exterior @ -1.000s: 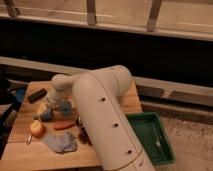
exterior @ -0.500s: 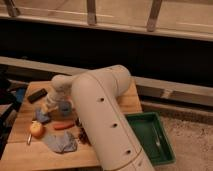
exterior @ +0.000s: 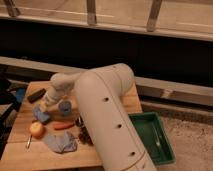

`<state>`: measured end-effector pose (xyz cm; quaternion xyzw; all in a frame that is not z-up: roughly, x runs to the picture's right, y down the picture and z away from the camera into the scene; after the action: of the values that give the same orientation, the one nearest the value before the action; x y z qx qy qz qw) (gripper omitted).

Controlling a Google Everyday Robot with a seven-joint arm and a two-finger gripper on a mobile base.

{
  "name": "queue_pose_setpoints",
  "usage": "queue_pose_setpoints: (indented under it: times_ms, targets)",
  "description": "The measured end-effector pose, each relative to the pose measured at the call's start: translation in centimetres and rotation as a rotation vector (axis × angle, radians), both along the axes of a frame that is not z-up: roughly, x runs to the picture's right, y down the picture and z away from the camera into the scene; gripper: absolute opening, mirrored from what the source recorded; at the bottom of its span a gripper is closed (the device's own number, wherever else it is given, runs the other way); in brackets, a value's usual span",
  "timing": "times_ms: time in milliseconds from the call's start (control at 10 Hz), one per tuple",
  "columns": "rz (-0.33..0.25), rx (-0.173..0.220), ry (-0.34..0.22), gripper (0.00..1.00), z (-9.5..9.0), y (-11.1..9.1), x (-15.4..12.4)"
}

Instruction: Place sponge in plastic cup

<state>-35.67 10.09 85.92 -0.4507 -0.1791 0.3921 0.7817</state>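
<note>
The blue sponge (exterior: 41, 116) is held in my gripper, left of the small blue plastic cup (exterior: 65, 107), which stands upright. My gripper (exterior: 46, 106) is at the end of the white arm (exterior: 105, 120), closed on the sponge and to the left of the cup. The arm hides the table behind the cup.
A black object (exterior: 36, 95) lies at the back left. An orange fruit (exterior: 36, 130), a red-orange stick-shaped item (exterior: 64, 126), a crumpled blue cloth (exterior: 61, 142) and a dark item (exterior: 85, 134) lie near the front. A green tray (exterior: 152, 137) sits right of the table.
</note>
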Motion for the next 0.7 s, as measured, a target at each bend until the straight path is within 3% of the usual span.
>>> queue_pose_setpoints:
  times_ms: [300,700]
  targets:
    - [0.019,0.038,-0.037,0.00,-1.5,-2.1,-0.6]
    - [0.053,0.083,-0.052,0.00,-4.8,-8.8,1.1]
